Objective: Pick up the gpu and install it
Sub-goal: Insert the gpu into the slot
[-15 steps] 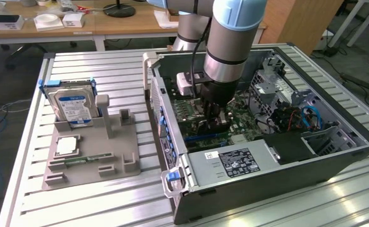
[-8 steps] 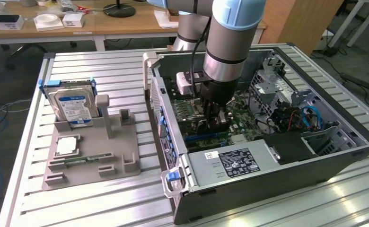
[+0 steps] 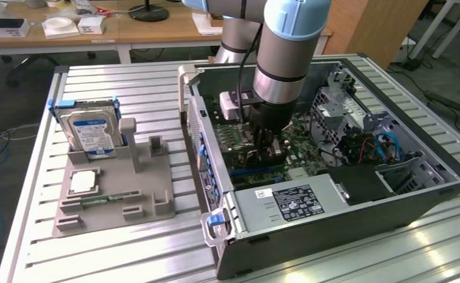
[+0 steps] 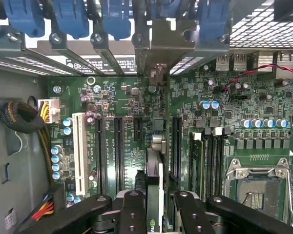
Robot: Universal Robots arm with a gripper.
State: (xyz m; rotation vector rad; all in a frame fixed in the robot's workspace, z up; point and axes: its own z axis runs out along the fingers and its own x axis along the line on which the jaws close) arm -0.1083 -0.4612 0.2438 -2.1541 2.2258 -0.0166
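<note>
My gripper point(image 3: 266, 143) reaches down into the open computer case point(image 3: 419, 200), just above the green motherboard point(image 3: 307, 147). In the wrist view its two black fingers point(image 4: 132, 209) stand shut on the gpu point(image 4: 155, 168), seen edge-on as a thin upright card between them. The card runs toward the case's rear wall, where its metal end bracket point(image 4: 162, 44) sits among the blue slot clips point(image 4: 71, 17). It lies in line with the long black expansion slots point(image 4: 118, 151) on the motherboard point(image 4: 122, 97). I cannot tell whether its lower edge is seated in a slot.
A grey holder tray point(image 3: 112, 206) on the exterior view's left carries a silver hard drive point(image 3: 91, 132), a processor chip point(image 3: 83, 181) and a thin RAM stick point(image 3: 108, 198). The power supply point(image 3: 293, 203) fills the case's near end. Cables point(image 3: 387, 147) and drive cages crowd its right side.
</note>
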